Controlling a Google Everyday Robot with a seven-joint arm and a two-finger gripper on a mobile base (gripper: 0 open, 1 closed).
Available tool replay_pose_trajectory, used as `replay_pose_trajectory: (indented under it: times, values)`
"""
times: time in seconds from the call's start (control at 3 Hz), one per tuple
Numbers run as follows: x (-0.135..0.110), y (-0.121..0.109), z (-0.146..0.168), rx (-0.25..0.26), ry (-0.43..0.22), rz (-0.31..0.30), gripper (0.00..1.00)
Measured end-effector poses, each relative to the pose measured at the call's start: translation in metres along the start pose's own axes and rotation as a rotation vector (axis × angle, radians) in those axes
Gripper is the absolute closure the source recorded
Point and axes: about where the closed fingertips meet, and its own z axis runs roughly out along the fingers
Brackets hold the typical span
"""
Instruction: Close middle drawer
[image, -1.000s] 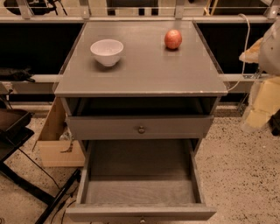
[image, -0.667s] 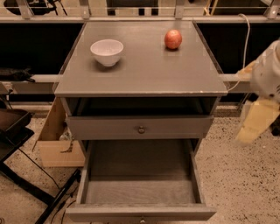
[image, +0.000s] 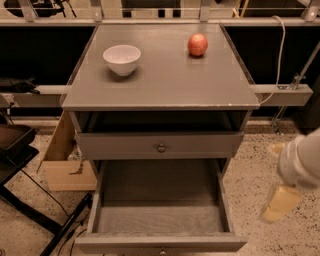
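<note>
Item 1, the cabinet (image: 165, 85): grey wood, standing mid-frame on the speckled floor (image: 250, 185), its flat top tilting towards the camera.

Item 2, the middle drawer (image: 200, 243): this is sticking far out of the cabinet towards the camera, with its long shallow tray floor lying in full view. Its flat front is running along the bottom edge of the frame, and its small dark knob (image: 161, 251) is being cut off there.

Item 3, the upper drawer front (image: 115, 145): this is sitting just under the cabinet top, with a dark gap showing above it. It is carrying a round knob of its own at its middle.

Item 4, the white bowl (image: 122, 58): sitting upright on the left half of the cabinet top.

Item 5, the red apple (image: 197, 44): resting on the far right of the same top, well apart from the bowl.

Item 6, the gripper (image: 280, 204): this is hanging from the white arm (image: 300, 162) over the floor, to the right of the middle drawer and apart from it. It is touching nothing (it is fully open), and nothing is showing in its hold.

Item 7, the cardboard box (image: 62, 160): leaning on the floor against the cabinet's left side.

Item 8, the white cable (image: 280, 55): trailing down behind the cabinet's right edge.
</note>
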Motion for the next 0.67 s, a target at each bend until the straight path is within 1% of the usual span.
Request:
replay_pose_trajectory:
  times: [0.33,0.67]
  values:
    - [0.047,0.045,0.093,-0.079,0.055,0.035,0.0]
    - [0.064,0.075,0.141,-0.151,0.076,0.072,0.0]
